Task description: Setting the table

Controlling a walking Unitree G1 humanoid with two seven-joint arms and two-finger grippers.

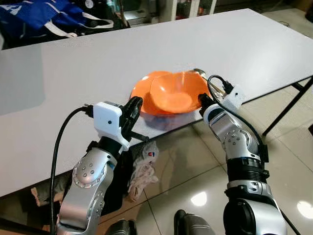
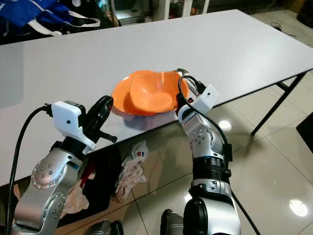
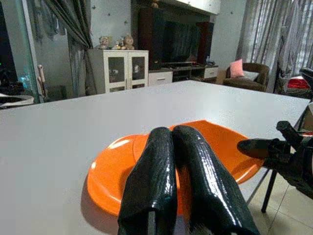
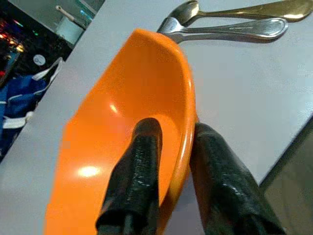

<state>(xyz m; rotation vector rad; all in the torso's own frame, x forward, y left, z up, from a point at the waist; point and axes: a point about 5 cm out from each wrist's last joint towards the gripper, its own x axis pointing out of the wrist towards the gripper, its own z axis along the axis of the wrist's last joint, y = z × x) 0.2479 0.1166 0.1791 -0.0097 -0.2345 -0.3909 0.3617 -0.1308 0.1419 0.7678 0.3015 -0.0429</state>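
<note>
1. I had the right gripper (image 4: 168,147) clamped on the rim of the orange bowl (image 1: 178,93), one black finger inside the wall and one outside, at the near edge of the grey table (image 1: 73,63).
2. The bowl sat on the orange plate (image 1: 144,90), tipped up on my right side where the gripper held it, so I judged it not yet settled flat.
3. My left gripper (image 3: 181,166) hovered just short of the plate's near-left rim, its two fingers pressed together and holding nothing.
4. Two pieces of cutlery, a silver spoon (image 4: 225,30) and a gold-toned spoon (image 4: 234,10), lay side by side on the table just beyond the bowl.
5. Progress, as I read it: plate, bowl and cutlery were on the table but bunched at one spot near the edge; releasing the bowl and arranging the cutlery beside the plate looked to be left.
6. Bowl and plate were glossy, smooth plastic by the look of them, the bowl squarish with rounded corners and thin-walled, the plate shallow with a raised lip.
7. The tabletop was matt, flat and pale grey; the gripper fingers were black with a fine ribbed texture.
8. Blue bags (image 1: 44,14) lay past the far edge, and a crumpled cloth (image 1: 142,174) lay on the shiny tiled floor (image 1: 195,171) below.
</note>
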